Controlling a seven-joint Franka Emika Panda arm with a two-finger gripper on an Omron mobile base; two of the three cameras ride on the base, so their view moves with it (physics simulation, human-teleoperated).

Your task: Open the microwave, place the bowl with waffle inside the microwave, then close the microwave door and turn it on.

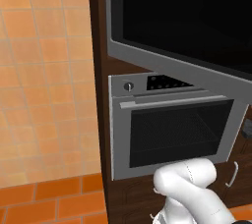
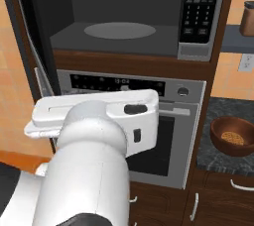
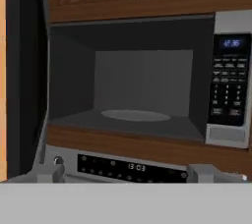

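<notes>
The microwave (image 2: 119, 31) stands open, its grey cavity and glass turntable (image 3: 135, 115) bare. Its door (image 1: 187, 16), black glass edged in grey, is swung out to the left and shows edge-on at the left of the hand view (image 3: 22, 85). The bowl with waffle (image 2: 223, 146), small, brown and round, sits on the dark counter to the right of the oven, apart from the arm. My gripper (image 3: 130, 175) faces the cavity from just below its front edge. Its fingertips (image 3: 49, 173) stand wide apart with nothing between them, so it is open.
The grey oven (image 1: 172, 134) with knob and bar handle sits directly under the microwave. The keypad (image 3: 229, 90) fills the microwave's right side. My white arm (image 2: 89, 160) blocks much of the oven front. A brown jar (image 2: 246, 19) stands on a shelf above the counter (image 2: 218, 108).
</notes>
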